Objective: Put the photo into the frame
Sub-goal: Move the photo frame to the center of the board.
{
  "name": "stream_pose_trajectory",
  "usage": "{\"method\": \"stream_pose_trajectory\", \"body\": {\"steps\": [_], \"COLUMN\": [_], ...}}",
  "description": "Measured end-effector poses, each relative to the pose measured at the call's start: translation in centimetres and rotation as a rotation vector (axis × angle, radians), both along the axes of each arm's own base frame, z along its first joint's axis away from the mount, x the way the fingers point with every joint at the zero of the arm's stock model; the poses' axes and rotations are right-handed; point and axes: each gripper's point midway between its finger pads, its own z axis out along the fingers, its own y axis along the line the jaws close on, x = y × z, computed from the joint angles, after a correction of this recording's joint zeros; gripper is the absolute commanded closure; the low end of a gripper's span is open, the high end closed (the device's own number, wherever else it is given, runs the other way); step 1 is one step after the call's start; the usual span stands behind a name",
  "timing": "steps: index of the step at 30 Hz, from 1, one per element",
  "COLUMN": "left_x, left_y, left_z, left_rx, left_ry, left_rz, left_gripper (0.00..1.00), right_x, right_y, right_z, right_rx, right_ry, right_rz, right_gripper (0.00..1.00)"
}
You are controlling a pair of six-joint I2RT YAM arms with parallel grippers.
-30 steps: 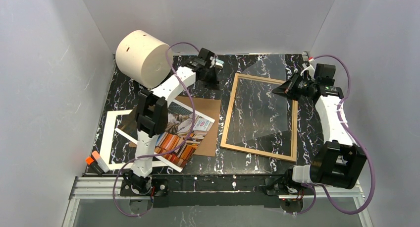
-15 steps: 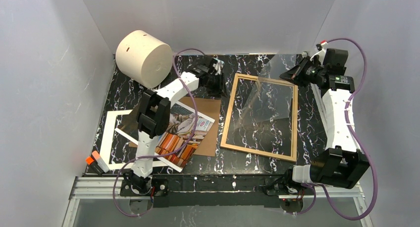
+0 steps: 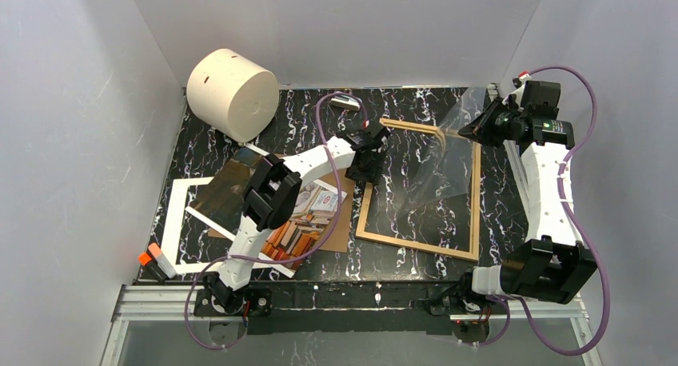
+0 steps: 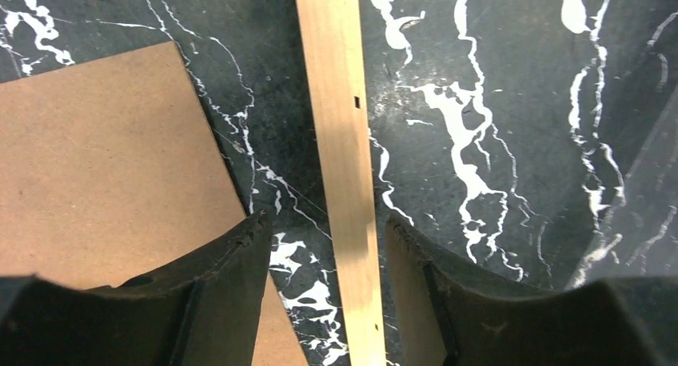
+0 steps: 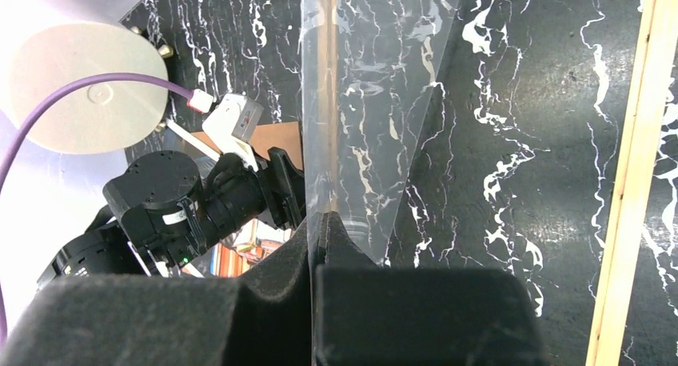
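Left tool (image 4: 326, 222) apart astride the frame (image 4: 340, 102) edge — right tool (image 5: 324, 222) clamped on seemingly clear sheet (image 5: 360, 102).

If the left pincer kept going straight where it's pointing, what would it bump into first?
Probably the thin wooden edge of the frame, which runs between the open fingers of the left pincer. How far below is unclear.

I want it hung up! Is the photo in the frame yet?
Not yet. Done: brown backing board lies off the frame. In hand: right gripper pinches the clear sheet, tilted up; left gripper hangs open over the frame's edge. Left: the photo lies outside.
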Motion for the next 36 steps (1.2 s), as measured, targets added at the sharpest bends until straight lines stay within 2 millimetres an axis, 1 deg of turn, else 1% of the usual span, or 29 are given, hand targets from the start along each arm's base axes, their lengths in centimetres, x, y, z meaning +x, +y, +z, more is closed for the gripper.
{"method": "stream_pose_trajectory", "body": {"steps": [3, 4, 8, 9, 12, 14, 15, 18, 20, 22, 25, 27, 30, 34, 36], "left_x": [0.0, 0.0, 0.0, 0.0, 0.0, 0.1, 0.1, 0.4, 0.7, 1.1, 1.8, 2.1, 2.2, 1.9, 1.4], "left_y": [0.3, 0.3, -0.3, -0.4, -0.7, -0.8, -0.8, -1.2, -1.5, -1.8, -2.0, -1.8, -0.1, 4.3, 7.0], "left_z": [-0.4, -0.6, -1.0, -1.2, -1.2, -1.2, -1.1, -0.5, 0.4, 1.8, 3.4, 4.0, 4.0, 3.6, 3.5], "left_rx": [0.042, 0.051, 0.056, 0.060, 0.067, 0.072, 0.074, 0.056, 0.043, 0.036, 0.021, 0.016, 0.030, 0.073, 0.093], "left_ry": [-0.012, -0.013, -0.018, -0.016, -0.021, -0.022, -0.022, -0.021, -0.025, -0.040, -0.061, -0.066, -0.049, -0.006, 0.016], "left_rz": [0.000, -0.002, -0.008, -0.010, -0.012, -0.011, -0.008, 0.009, 0.008, -0.001, -0.001, 0.007, 0.029, 0.088, 0.128], "left_gripper": [0.62, 0.64, 0.65, 0.66, 0.81, 0.96, 1.00, 1.00, 1.00, 1.00, 1.00, 1.00, 1.00, 1.00, 1.00], "right_x": [0.0, 0.0, 0.0, 0.0, 0.0, 0.0, 0.0, -0.1, -0.1, -0.1, -0.1, -0.1, -0.2, -0.3, -0.1], "right_y": [-0.2, -0.2, -0.3, -0.3, -0.4, -0.4, -0.4, -0.3, -0.2, -0.1, 0.3, 0.7, 1.6, 3.0, 3.9], "right_z": [-0.1, -0.2, -0.2, -0.2, -0.2, -0.2, -0.2, -0.1, 0.0, 0.1, 1.0, 1.7, 2.9, 4.4, 5.5], "right_rx": [-0.013, -0.016, -0.024, -0.025, -0.026, -0.026, -0.026, -0.024, -0.020, -0.015, 0.004, 0.021, 0.065, 0.153, 0.210], "right_ry": [0.000, 0.000, 0.000, 0.000, 0.000, -0.001, -0.001, -0.003, -0.004, -0.007, -0.025, -0.041, -0.067, -0.094, -0.117], "right_rz": [0.001, 0.000, -0.004, -0.004, -0.004, -0.004, -0.004, -0.003, -0.001, 0.003, 0.022, 0.040, 0.074, 0.121, 0.146], "right_gripper": [0.99, 0.99, 0.99, 0.99, 0.99, 0.99, 0.99, 0.99, 0.99, 0.99, 0.99, 0.99, 0.99, 0.99, 0.99]}}
